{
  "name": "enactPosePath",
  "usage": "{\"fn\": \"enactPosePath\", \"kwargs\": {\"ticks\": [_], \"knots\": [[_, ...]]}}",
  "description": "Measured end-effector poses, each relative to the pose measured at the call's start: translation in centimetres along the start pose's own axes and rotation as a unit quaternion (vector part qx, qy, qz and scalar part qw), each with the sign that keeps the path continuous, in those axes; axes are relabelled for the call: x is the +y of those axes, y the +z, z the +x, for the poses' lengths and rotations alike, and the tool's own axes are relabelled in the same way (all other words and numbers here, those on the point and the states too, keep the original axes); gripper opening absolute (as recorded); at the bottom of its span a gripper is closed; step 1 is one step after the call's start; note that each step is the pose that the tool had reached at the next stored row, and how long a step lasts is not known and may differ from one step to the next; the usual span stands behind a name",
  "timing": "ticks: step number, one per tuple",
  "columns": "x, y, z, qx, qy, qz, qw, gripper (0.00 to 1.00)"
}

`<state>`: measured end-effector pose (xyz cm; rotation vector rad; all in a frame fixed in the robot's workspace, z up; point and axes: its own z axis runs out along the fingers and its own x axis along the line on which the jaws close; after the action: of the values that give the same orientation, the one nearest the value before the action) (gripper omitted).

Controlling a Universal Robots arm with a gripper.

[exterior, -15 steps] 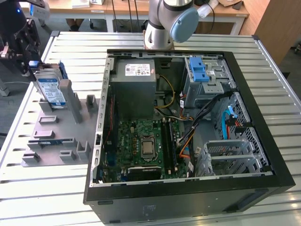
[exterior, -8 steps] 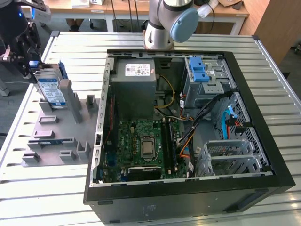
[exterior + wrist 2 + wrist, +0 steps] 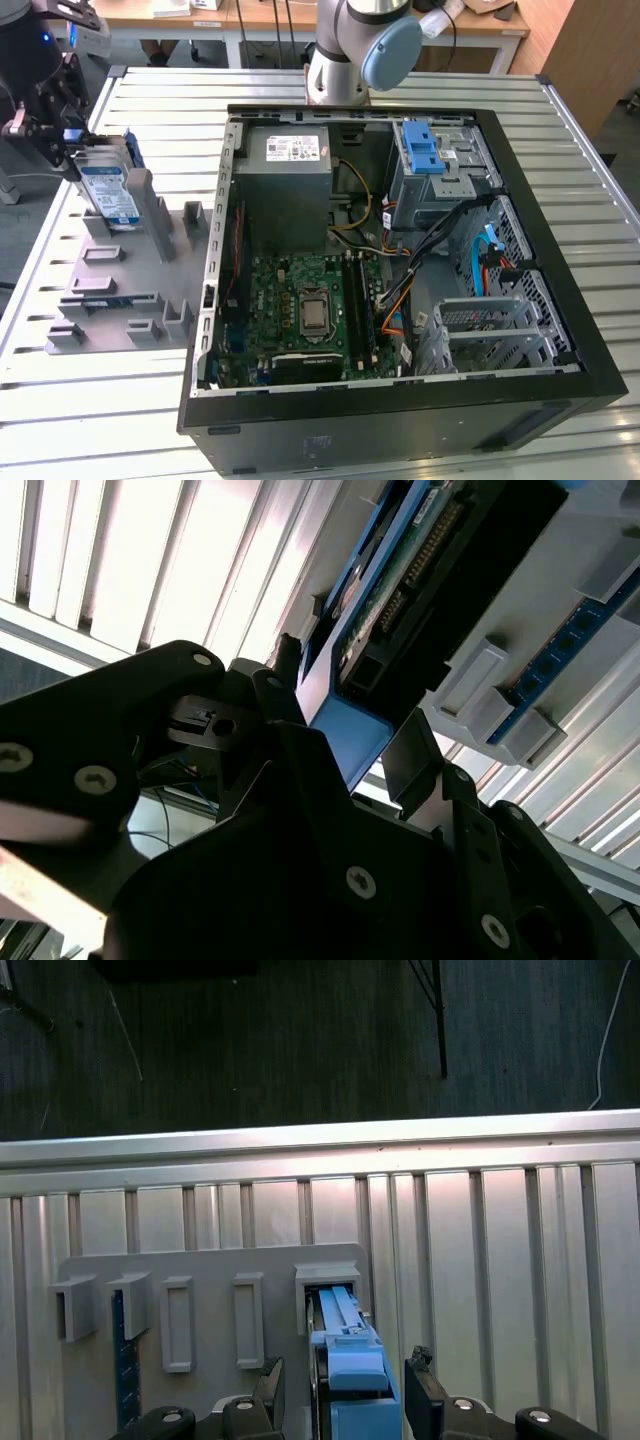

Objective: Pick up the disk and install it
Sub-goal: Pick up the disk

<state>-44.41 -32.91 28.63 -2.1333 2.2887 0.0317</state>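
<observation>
Arm tube (image 3: 335,45): smooth silver-grey cylinder, far in the exterior view.
Joint cap (image 3: 392,52): round, pale blue, slightly glossy.
Wrist housing (image 3: 25,50): black, bulky, with one small blue light.
Pincer (image 3: 70,135): matte black, built of angular plates and hinged links, far left.
Screws (image 3: 361,882): silver, round-headed, socket-drive, sunk into the black plates in the second wrist view.
Fingers (image 3: 422,1395): black, narrow, blunt-tipped; silver screw heads at their roots in the first wrist view.

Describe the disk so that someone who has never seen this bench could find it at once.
Beside the open computer case, on the exterior view's left, lies a grey slotted fixture. At its far end, by the gripper, the disk stands on edge: the only silver slab there with a white-and-blue label and blue frame.
</observation>
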Motion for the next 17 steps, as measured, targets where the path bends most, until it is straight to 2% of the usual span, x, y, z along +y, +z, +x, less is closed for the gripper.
{"fn": "enactPosePath", "kwargs": {"ticks": [3, 4, 17], "knots": [[0.0, 0.02, 0.0, -0.0001, 0.0, 0.0001, 1.0, 0.57], [0.0, 0.03, 0.0, 0.0, 0.0, 0.0001, 1.0, 0.51], [0.0, 0.1, 0.06, 0.0002, -0.004, 0.0, 1.0, 0.51]]}}
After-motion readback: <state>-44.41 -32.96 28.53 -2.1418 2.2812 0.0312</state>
